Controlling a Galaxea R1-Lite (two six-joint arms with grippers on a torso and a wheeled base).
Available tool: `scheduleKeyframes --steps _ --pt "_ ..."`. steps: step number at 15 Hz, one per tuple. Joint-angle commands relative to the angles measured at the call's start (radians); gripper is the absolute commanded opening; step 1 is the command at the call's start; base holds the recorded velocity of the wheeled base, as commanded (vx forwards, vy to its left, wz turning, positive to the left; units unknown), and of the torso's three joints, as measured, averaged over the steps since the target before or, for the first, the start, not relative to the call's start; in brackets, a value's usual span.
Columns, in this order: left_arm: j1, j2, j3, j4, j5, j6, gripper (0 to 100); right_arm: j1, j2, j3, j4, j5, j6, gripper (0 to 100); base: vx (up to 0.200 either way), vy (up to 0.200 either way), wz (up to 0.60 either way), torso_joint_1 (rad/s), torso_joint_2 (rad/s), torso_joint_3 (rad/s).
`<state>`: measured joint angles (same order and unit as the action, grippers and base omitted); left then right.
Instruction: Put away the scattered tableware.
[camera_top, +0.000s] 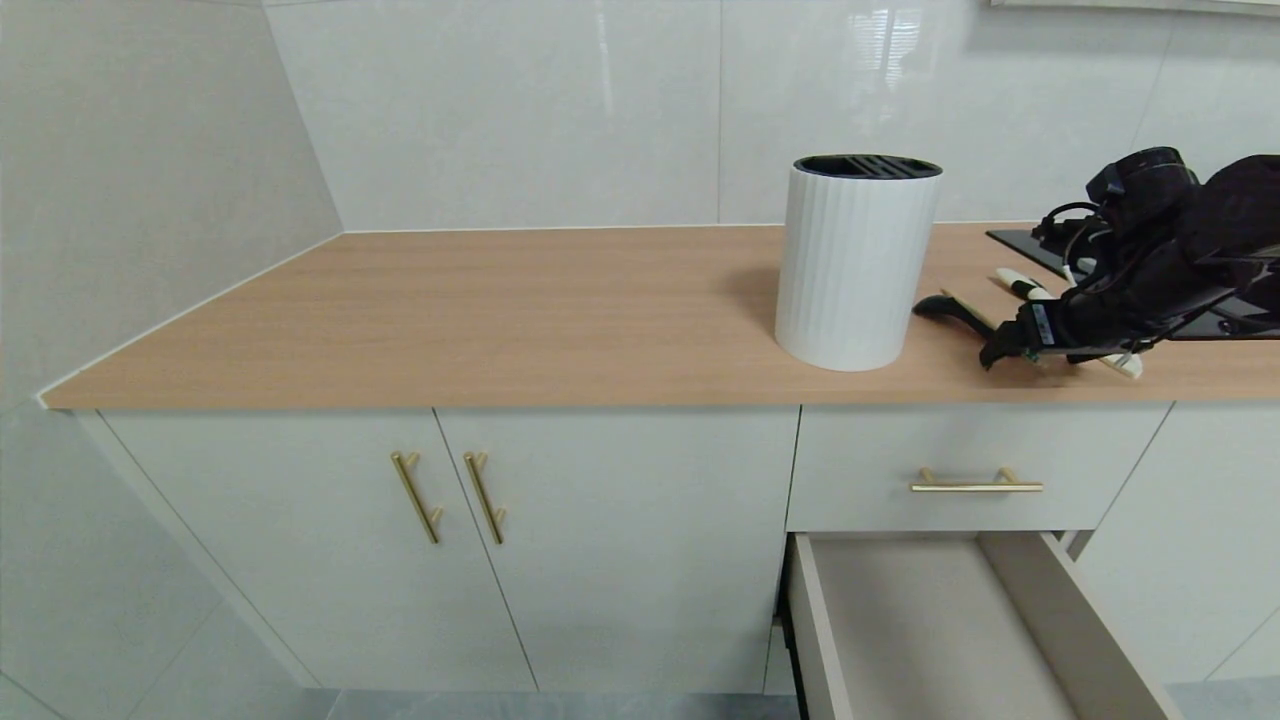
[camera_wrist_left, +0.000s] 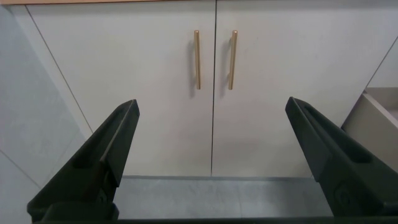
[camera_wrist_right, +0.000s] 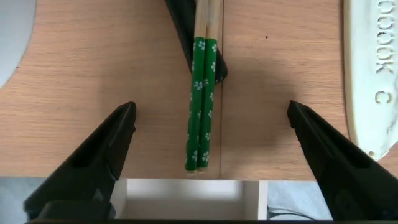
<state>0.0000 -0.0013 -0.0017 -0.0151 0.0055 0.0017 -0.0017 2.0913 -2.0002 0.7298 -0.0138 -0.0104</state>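
A pair of chopsticks (camera_wrist_right: 202, 106) with green flowered ends lies on the wooden counter (camera_top: 500, 310), crossing a black utensil (camera_wrist_right: 185, 37). My right gripper (camera_wrist_right: 211, 115) hovers open over the chopsticks, one finger on each side, near the counter's front edge. In the head view the right gripper (camera_top: 1005, 345) is to the right of the white ribbed holder (camera_top: 858, 265), beside the black utensil (camera_top: 945, 305). A white utensil (camera_wrist_right: 367, 74) lies next to the chopsticks. My left gripper (camera_wrist_left: 211, 168) is open and holds nothing, low in front of the cabinet doors (camera_wrist_left: 211, 93).
A drawer (camera_top: 950, 630) stands pulled out below the counter, under the right arm. A black tray (camera_top: 1030, 245) lies at the back right of the counter. The cabinet doors carry gold handles (camera_top: 450, 495).
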Motion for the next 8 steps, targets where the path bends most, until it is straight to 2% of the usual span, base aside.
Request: scheduleKeyframes --steps 1,8 --pt "0.000 0.001 0.000 0.000 0.001 0.000 100 0.000 0.003 0.000 0.000 0.000 0.000 0 0.000 0.000 0.00 0.000 0.00 0.000" --pt "0.000 0.001 0.000 0.000 0.001 0.000 100 0.000 -0.002 0.000 0.000 0.000 0.000 0 0.000 0.000 0.00 0.000 0.00 0.000"
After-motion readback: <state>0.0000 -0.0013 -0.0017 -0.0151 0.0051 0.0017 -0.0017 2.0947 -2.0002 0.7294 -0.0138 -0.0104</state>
